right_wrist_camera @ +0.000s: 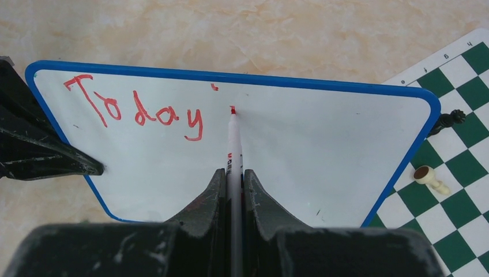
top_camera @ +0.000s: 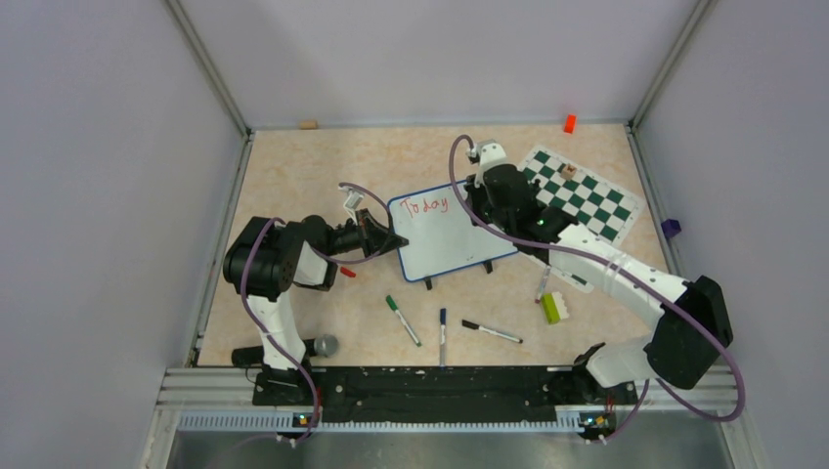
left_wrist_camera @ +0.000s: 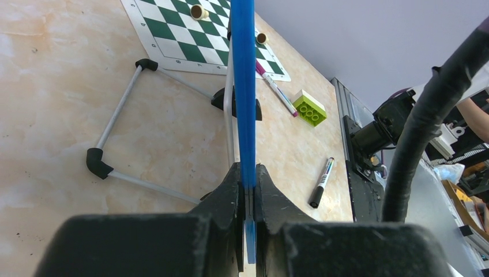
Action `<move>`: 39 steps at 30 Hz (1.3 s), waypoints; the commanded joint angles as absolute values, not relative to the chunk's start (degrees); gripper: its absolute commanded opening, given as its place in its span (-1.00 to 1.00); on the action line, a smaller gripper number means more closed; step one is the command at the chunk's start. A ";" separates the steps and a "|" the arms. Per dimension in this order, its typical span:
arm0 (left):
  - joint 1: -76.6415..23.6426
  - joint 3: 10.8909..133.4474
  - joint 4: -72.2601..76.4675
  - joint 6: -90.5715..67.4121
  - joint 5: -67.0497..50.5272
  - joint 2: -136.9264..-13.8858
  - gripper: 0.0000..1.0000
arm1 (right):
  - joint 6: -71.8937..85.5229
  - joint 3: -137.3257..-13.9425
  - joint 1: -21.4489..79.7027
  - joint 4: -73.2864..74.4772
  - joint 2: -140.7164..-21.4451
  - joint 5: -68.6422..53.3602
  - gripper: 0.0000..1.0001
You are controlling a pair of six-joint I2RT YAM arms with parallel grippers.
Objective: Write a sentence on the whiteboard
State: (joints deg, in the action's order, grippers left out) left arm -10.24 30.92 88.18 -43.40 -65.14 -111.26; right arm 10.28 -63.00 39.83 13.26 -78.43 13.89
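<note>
The whiteboard [top_camera: 450, 237], white with a blue frame, stands on black feet mid-table; it also fills the right wrist view [right_wrist_camera: 300, 144]. The sentence [right_wrist_camera: 135, 109] reads "Today" in red with a small apostrophe mark above right; it also shows in the top view [top_camera: 424, 205]. My left gripper [top_camera: 391, 238] is shut on the board's left blue edge [left_wrist_camera: 244, 92]. My right gripper [right_wrist_camera: 233, 173] is shut on a red marker [right_wrist_camera: 233, 144]; its tip touches the board just right of the "y". In the top view my right gripper [top_camera: 476, 200] is over the board's upper right.
A green-and-white chess mat [top_camera: 582, 195] with pieces lies right of the board. Loose markers [top_camera: 402, 319] [top_camera: 442, 335] [top_camera: 492, 332] and a green brick [top_camera: 551, 307] lie in front. A red cap [top_camera: 347, 272] lies by the left arm. An orange block [top_camera: 569, 123] sits at the back.
</note>
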 commanded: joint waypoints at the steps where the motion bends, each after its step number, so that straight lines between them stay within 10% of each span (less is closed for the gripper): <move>1: -10.90 29.97 92.81 -39.48 -68.74 -110.62 -1.00 | 10.56 -64.12 38.99 12.39 -79.40 14.44 -1.00; 39: -10.90 29.84 92.81 -39.39 -68.81 -110.21 -1.00 | 10.30 -62.61 38.69 15.80 -77.96 15.57 -1.00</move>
